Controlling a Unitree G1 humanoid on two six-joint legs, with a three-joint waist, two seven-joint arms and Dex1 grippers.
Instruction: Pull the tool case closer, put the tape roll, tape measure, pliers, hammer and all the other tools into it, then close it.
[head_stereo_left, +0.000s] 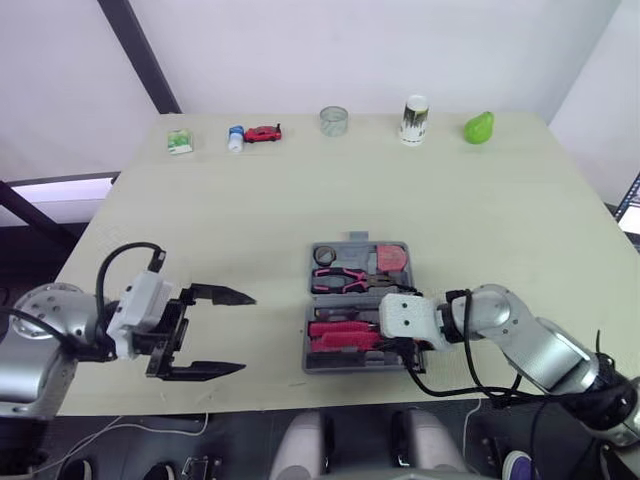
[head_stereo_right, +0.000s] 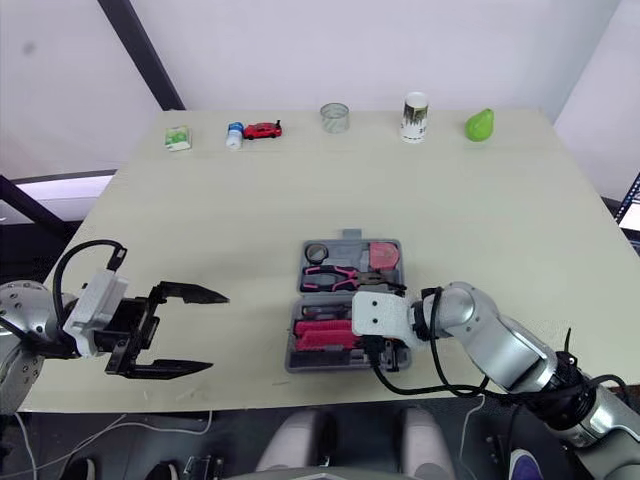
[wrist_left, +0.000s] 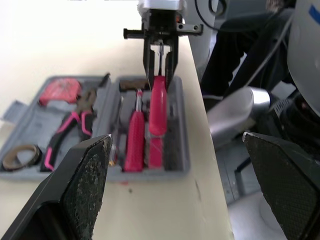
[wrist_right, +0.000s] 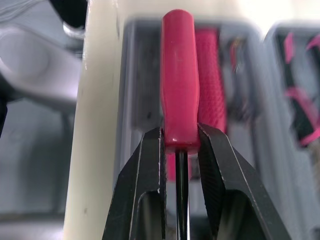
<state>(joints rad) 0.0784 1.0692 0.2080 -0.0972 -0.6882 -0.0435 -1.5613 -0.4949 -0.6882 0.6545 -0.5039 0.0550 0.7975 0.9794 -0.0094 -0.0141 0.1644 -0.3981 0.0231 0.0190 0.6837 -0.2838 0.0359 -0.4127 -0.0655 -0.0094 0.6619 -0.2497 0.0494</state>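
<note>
Although the tool case (head_stereo_left: 309, 335) lies open by the near edge of the tabletop (head_stereo_left: 450, 200), it is not yet full. From the head, the pliers (head_stereo_left: 340, 277), tape measure (head_stereo_left: 391, 258) and tape roll (head_stereo_left: 323, 255) sit in its far half. The left claw (head_stereo_left: 248, 332) hovers well to its left, spread wide and empty. The left wrist view looks across at the right claw (wrist_left: 160, 80), pinched on a red screwdriver (wrist_left: 157, 110) above the near half, just beside another red-handled tool (wrist_left: 135, 140). The right wrist view shows the pinch at the handle's very end (where the shaft begins). Held so, the handle may swing and land across its neighbour, and the lid would then not shut. A hard push could also shove the case off the edge.
</note>
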